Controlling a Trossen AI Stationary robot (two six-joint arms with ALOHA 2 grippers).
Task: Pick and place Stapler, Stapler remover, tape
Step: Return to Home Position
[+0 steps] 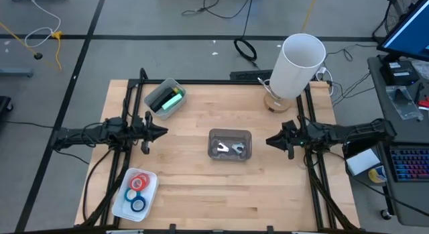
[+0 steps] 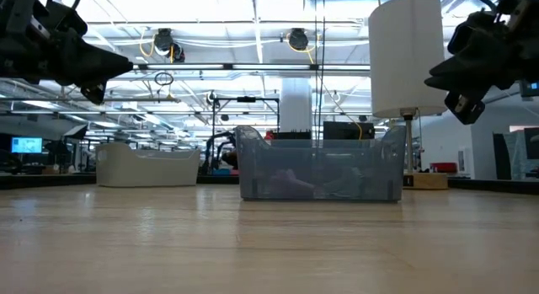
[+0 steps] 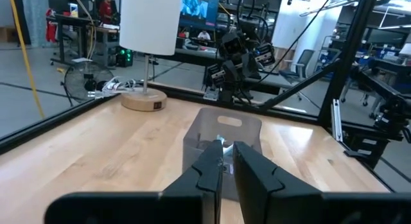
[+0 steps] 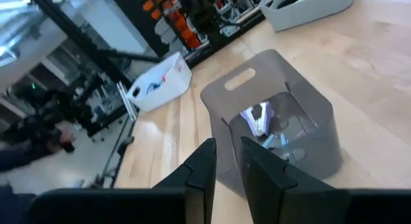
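High view: the left gripper (image 1: 159,132) hovers over the left side of the table (image 1: 201,194), and the right gripper (image 1: 270,141) faces it. Between their tips stands the grey bin (image 1: 230,134) holding the staple removers (image 1: 228,149). The stapler (image 1: 173,100) lies in a clear bin (image 1: 175,84) off the left gripper's left; the tape (image 1: 138,189) sits in a white bin (image 1: 150,178) off its right.

Low view: both grippers hang above the tabletop.

Wrist views: each gripper's fingers stand nearly together, gripping nothing, aimed at the grey bin
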